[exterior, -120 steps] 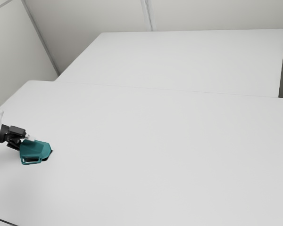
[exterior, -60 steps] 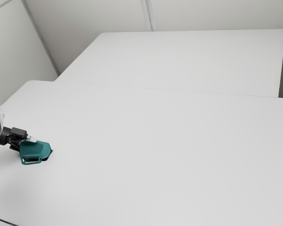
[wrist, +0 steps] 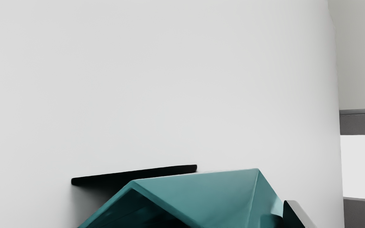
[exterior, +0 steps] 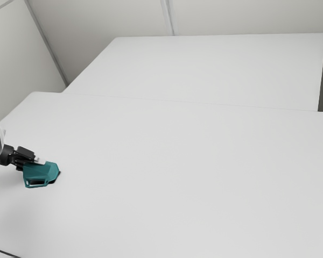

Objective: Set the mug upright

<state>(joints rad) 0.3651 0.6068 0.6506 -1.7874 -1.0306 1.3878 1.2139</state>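
A teal, angular-sided mug [exterior: 41, 172] lies on its side on the white table, near the exterior view's left edge, with its handle loop facing the viewer. The black gripper [exterior: 32, 162] reaches it from that left, one pale fingertip over the mug's upper side; the other is hidden. In the wrist view the mug [wrist: 201, 193] has a dark hollow toward my hand. Around it stands the gripper [wrist: 182, 218], spread, one grey-and-black fingertip [wrist: 296, 215] beside the mug's wall. I cannot make out a grip from two sides.
The white table [exterior: 177, 177] extends far toward the exterior view's right. A second white surface [exterior: 204, 70] adjoins its far side, with pale walls behind. A black strip [wrist: 131, 174] lies just beyond the mug in the wrist view.
My gripper has crept a little toward the exterior view's right, further over the mug. The mug has barely shifted.
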